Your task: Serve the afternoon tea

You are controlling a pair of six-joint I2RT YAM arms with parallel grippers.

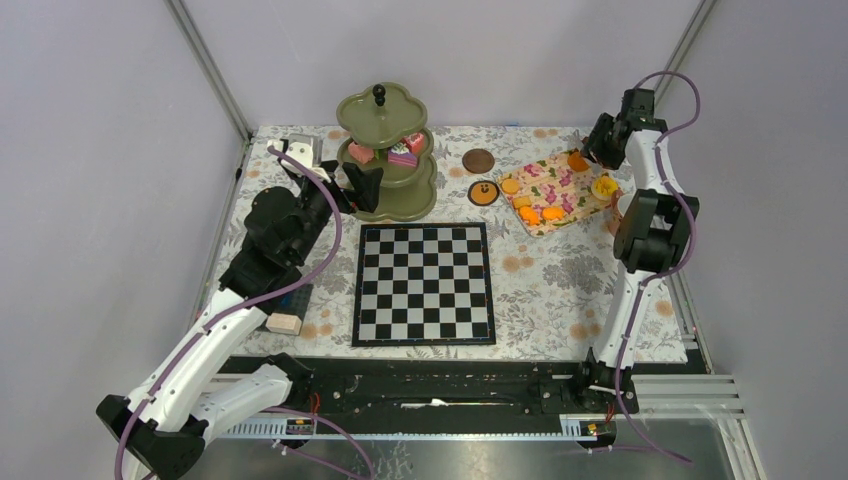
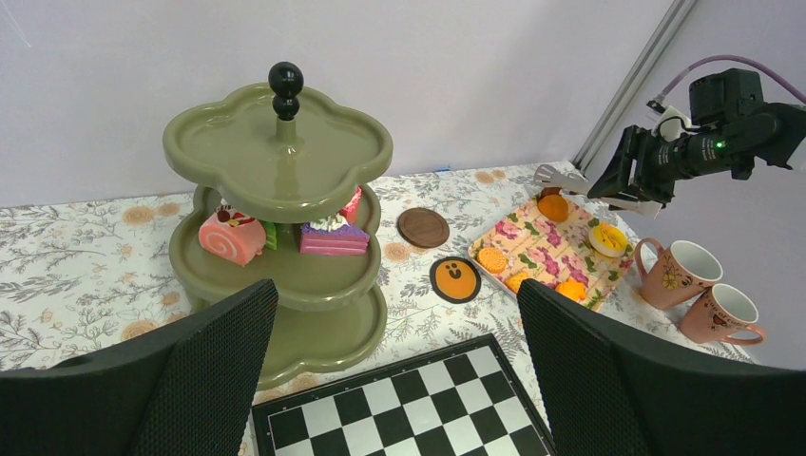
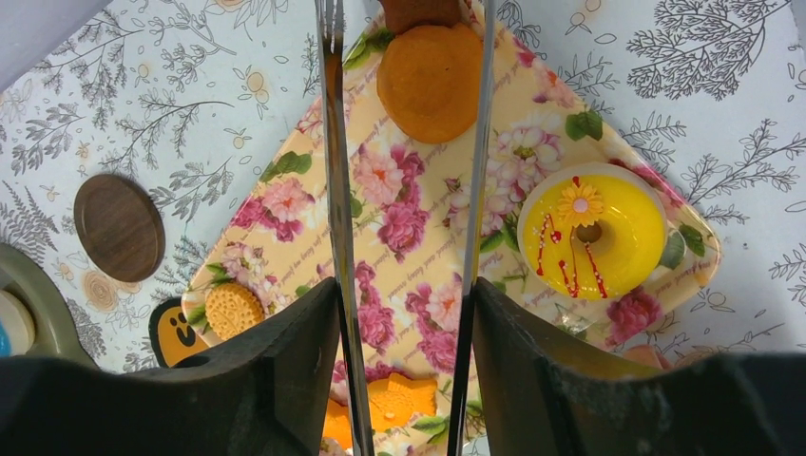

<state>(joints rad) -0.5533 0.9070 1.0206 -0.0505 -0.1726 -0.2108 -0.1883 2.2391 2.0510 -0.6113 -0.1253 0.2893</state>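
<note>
Orange round toy pastry (image 3: 430, 81) lies on the far corner of the flowered rectangular tray (image 3: 418, 247), between the right gripper's (image 2: 561, 180) parted fingers, near the table's (image 1: 560, 290) back edge, while the left gripper (image 2: 394, 294) gapes wide, empty, facing the olive-green three-tier stand (image 2: 280, 157).

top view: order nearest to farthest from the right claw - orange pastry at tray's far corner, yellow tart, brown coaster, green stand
1. orange pastry, at the right claw
2. yellow tart, tray's right edge
3. brown coaster, left of tray
4. green stand, far left
</note>
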